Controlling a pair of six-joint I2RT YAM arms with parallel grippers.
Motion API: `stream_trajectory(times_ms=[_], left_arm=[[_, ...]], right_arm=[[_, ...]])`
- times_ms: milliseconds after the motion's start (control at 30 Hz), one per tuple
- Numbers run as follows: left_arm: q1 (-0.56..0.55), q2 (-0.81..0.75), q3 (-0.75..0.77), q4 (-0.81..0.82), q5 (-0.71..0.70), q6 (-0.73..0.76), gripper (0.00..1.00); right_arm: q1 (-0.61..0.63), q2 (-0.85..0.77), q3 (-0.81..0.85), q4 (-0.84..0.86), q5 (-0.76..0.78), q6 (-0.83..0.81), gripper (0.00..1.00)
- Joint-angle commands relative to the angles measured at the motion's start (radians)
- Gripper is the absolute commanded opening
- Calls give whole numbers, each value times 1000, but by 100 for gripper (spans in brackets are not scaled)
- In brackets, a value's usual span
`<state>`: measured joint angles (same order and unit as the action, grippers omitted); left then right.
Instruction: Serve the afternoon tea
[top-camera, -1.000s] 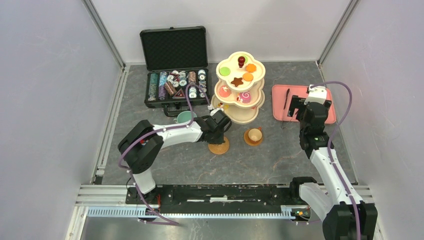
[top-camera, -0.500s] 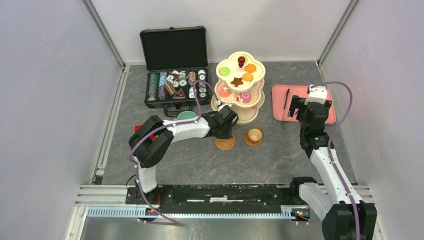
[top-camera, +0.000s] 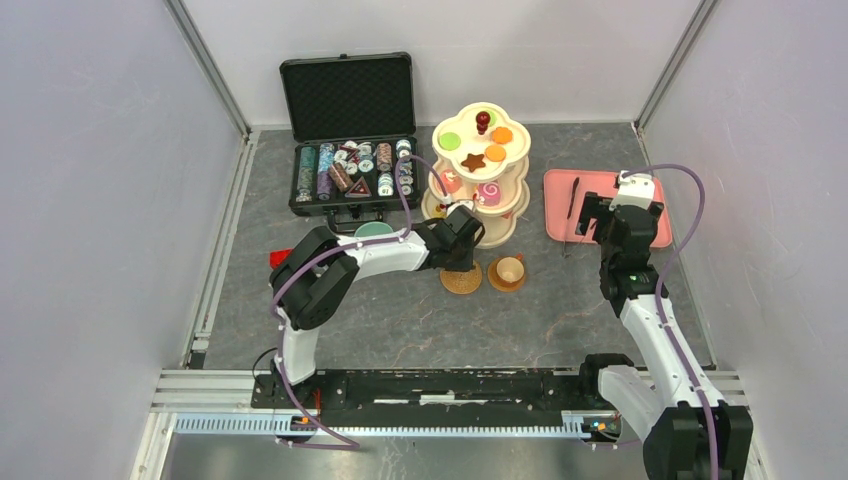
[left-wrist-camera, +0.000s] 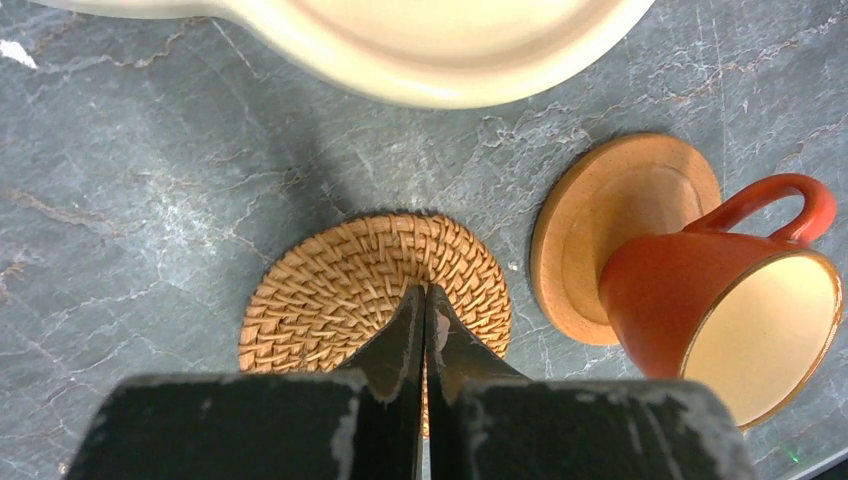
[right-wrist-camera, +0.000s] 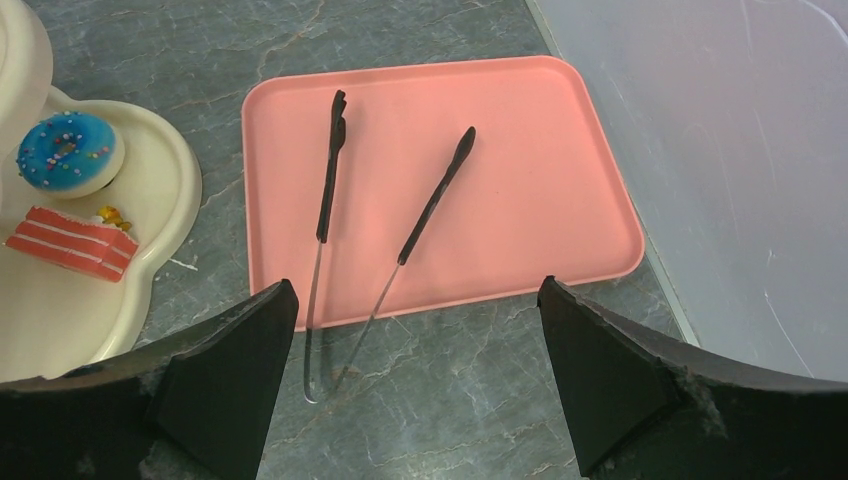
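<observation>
Left gripper (left-wrist-camera: 425, 296) apparently slides woven saucer (left-wrist-camera: 322, 290).

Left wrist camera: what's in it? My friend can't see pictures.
The shut left end effector points down onto a round woven saucer. Beside it an orange-brown cup sits on a wooden saucer; the cream stand's edge shows at top.

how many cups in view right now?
2. A teal cup, partly hidden by the left arm; an orange cup on a saucer in front of the tiered stand. More could be hidden.
</observation>
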<state>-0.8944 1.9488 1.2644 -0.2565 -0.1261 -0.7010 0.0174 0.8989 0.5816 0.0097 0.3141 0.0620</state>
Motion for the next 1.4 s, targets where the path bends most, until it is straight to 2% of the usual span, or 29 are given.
stream_trajectory(times_ms=[0, 133, 233, 367, 467, 567, 633, 767, 800, 867, 1000, 1167, 1367], left_arm=[[-5, 6, 52, 4, -21, 57, 2], [-5, -86, 1, -4, -43, 67, 3], [-6, -179, -49, -17, -43, 78, 13], [-12, -316, -109, -63, -36, 97, 31], [-12, -405, -161, -110, -59, 153, 49], [-8, -487, -183, -181, -120, 343, 78], [16, -535, -181, -242, -124, 507, 87], [94, -552, -144, -393, -98, 813, 92], [113, -545, -136, -425, -83, 859, 92], [139, -541, -155, -389, -124, 913, 92], [219, -445, -119, -361, -103, 905, 91], [252, -285, -41, -370, -128, 905, 85], [288, -215, -62, -310, -179, 874, 78]], right_arm=[[-7, 1, -3, 41, -6, 7, 98], [-8, 0, -5, 41, -8, 8, 98], [-10, -1, -5, 41, -13, 10, 98], [-11, 0, -4, 41, -16, 9, 98], [-11, -4, -3, 38, -17, 10, 98], [-10, -10, -3, 36, -21, 7, 98], [-11, -12, -5, 36, -24, 9, 98], [-11, -7, -8, 42, -37, 10, 98], [-11, -5, -8, 41, -36, 10, 98], [-11, -2, -5, 38, -36, 11, 98], [-11, -12, -5, 38, -45, 11, 98], [-40, -22, -9, 42, -47, 9, 98], [-48, -18, -11, 42, -55, 10, 98]])
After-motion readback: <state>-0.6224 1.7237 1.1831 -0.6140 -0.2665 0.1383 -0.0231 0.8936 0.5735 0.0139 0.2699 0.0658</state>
